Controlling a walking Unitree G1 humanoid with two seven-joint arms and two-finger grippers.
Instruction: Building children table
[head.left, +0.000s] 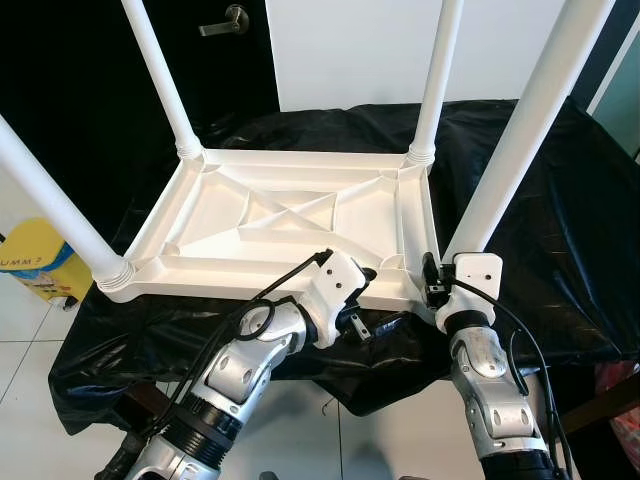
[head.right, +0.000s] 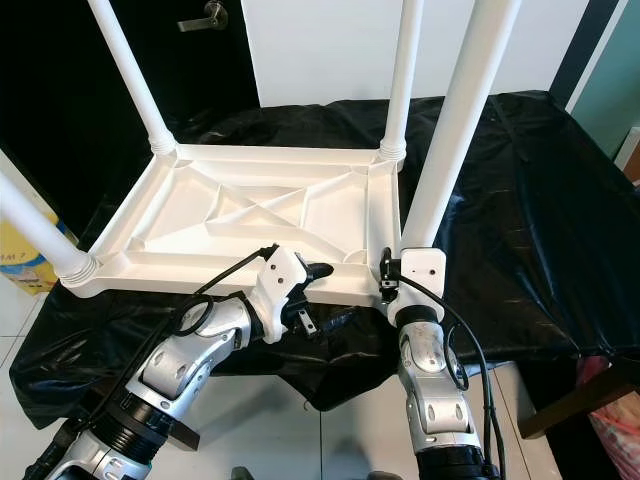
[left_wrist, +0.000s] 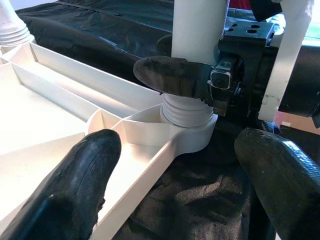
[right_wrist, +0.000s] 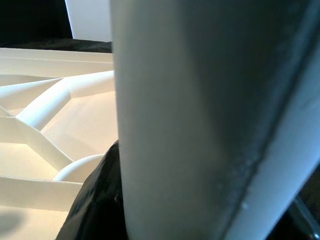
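Note:
A white plastic children's table top (head.left: 290, 215) lies upside down on a black cloth, with four white legs pointing up. My right gripper (head.left: 438, 272) is shut on the near right leg (head.left: 520, 130) just above its threaded base; one finger (left_wrist: 170, 75) wraps the leg (left_wrist: 197, 25) over the corner socket (left_wrist: 192, 137). My left gripper (head.left: 362, 298) is open at the near rim, close to that corner. One of its fingers (left_wrist: 75, 185) is over the ribbed underside, the other (left_wrist: 285, 175) over the cloth. In the right wrist view the leg (right_wrist: 190, 120) is very close.
The black-covered surface (head.left: 560, 220) reaches beyond the table top on all sides. Three more legs stand at far left (head.left: 160, 75), far right (head.left: 435, 80) and near left (head.left: 50, 200). A dark door with a handle (head.left: 225, 20) is behind. A yellow object (head.left: 40, 262) sits on the tiled floor at left.

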